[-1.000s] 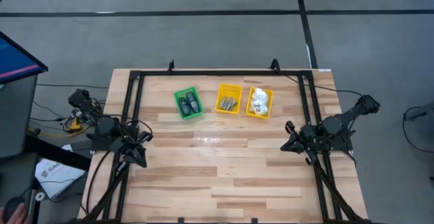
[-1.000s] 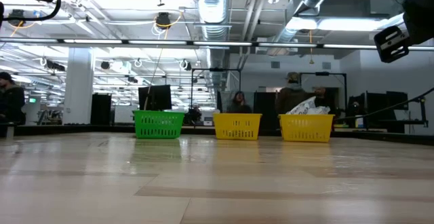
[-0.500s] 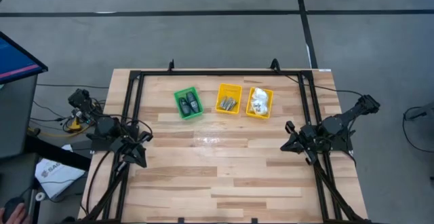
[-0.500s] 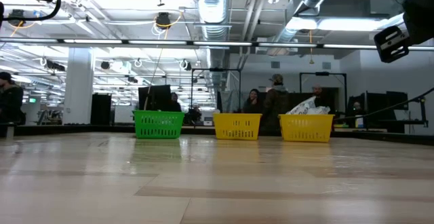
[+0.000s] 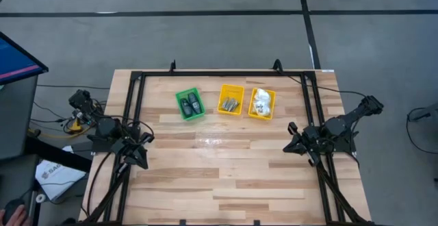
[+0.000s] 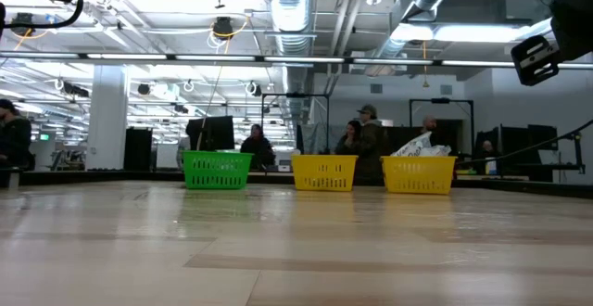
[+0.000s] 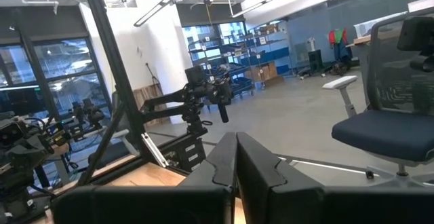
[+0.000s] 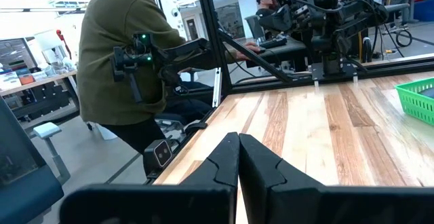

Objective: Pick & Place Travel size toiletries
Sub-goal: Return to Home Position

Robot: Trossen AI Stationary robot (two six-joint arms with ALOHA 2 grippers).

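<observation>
Three small bins stand in a row at the table's far side. The green bin (image 5: 189, 105) holds two dark grey oval gadgets (image 5: 190, 103). The middle yellow bin (image 5: 230, 99) holds thin silver metal pieces (image 5: 230, 104). The right yellow bin (image 5: 261, 103) holds crinkly white packets (image 5: 260, 103), whose tops rise over its rim (image 6: 416, 146) in the low view. My left gripper (image 5: 142, 138) rests at the table's left edge, shut (image 7: 235, 157). My right gripper (image 5: 291, 134) rests at the right edge, shut (image 8: 238, 157). Both are far from the bins.
A black frame (image 5: 222, 73) runs around the table. Bare wood (image 5: 219, 171) lies between the arms and the near edge. A person in an olive jacket (image 8: 129, 54) sits beyond the table's left side, and people (image 6: 361, 139) stand in the room behind.
Neither arm nor the bins have moved. Only people in the room behind the table have walked about.
</observation>
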